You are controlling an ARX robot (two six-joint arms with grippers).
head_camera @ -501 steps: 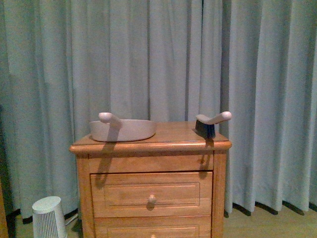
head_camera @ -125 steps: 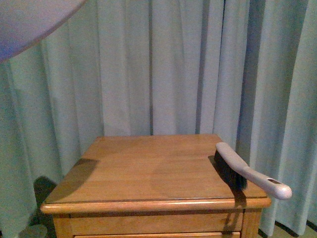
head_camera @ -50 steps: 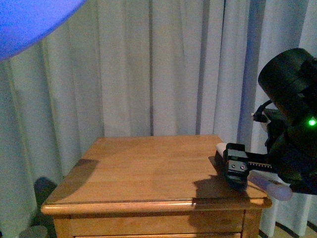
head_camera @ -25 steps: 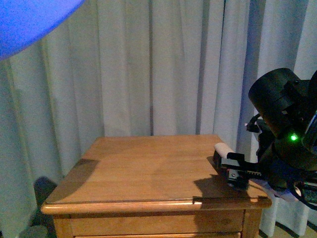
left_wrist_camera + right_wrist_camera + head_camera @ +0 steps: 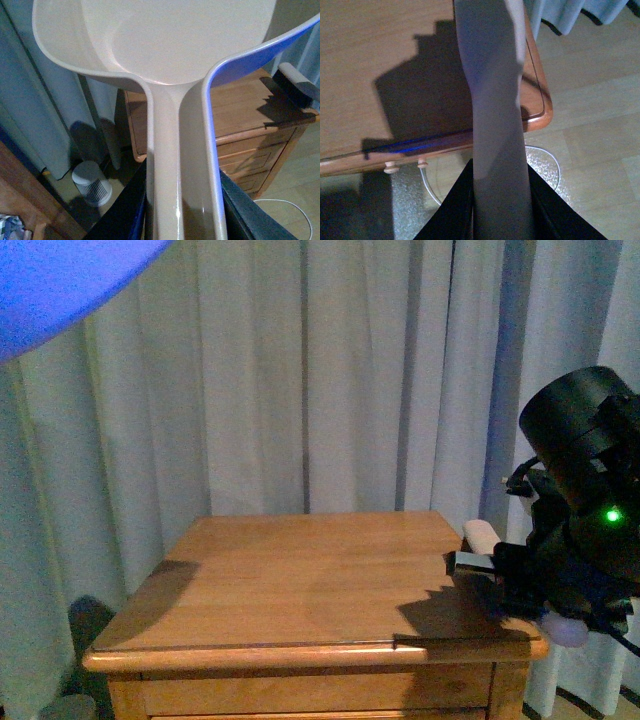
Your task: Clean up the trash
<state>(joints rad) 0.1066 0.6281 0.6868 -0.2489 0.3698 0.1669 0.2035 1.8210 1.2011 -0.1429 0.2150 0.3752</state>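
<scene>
Front: from the body, level and fairly near, facing the wooden cabinet (image 5: pixel 300 580) against the curtain (image 5: pixel 300 370). Left wrist: down along the dustpan (image 5: pixel 180 150) (very close) toward that same cabinet top. Right wrist: steeply down along the brush (image 5: pixel 495 115), over the cabinet's front corner and the floor (image 5: pixel 590 150).

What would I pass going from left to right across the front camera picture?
Beige plastic dustpan, tinted blue here, up in the corner → brown wooden bedside cabinet → black right robot arm.
</scene>
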